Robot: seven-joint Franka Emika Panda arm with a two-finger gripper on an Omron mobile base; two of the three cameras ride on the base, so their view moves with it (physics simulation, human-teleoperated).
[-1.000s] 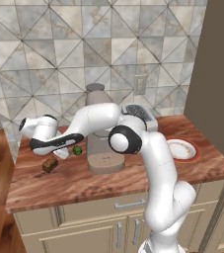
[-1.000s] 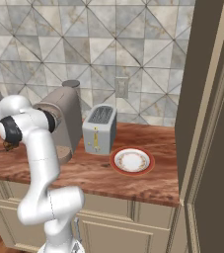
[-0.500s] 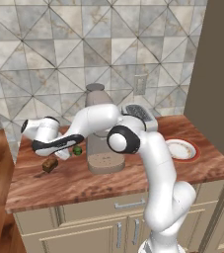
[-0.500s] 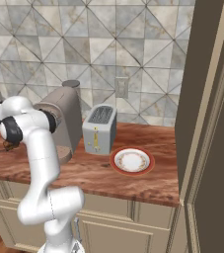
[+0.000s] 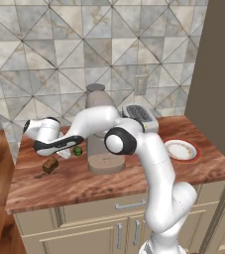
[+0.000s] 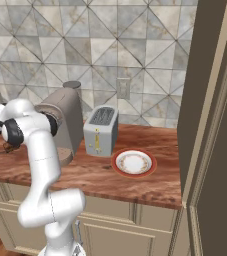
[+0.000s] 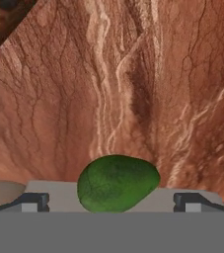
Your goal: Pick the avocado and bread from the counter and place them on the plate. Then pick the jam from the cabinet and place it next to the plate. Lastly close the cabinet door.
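Note:
The dark-green avocado (image 7: 117, 183) lies on the reddish wood counter (image 7: 133, 74), right between the two dark fingertips (image 7: 34, 201) of my gripper (image 7: 112, 201), which stands open around it without pinching it. From the left base view, the gripper (image 5: 69, 153) is low over the counter's left part, at the avocado (image 5: 77, 151) beside the coffee machine. The brown bread chunk (image 5: 50, 165) lies just to the front left of it. The white plate with an orange-red rim (image 5: 182, 150) (image 6: 133, 162) sits at the counter's right end. The jam is out of view.
A coffee machine (image 5: 101, 144) stands just right of the avocado, with a toaster (image 6: 101, 131) behind and beside it. The tall cabinet (image 5: 218, 74) bounds the counter on the right, its brown-faced cabinet door (image 6: 220, 165) standing near the right base camera. A tiled wall closes the back.

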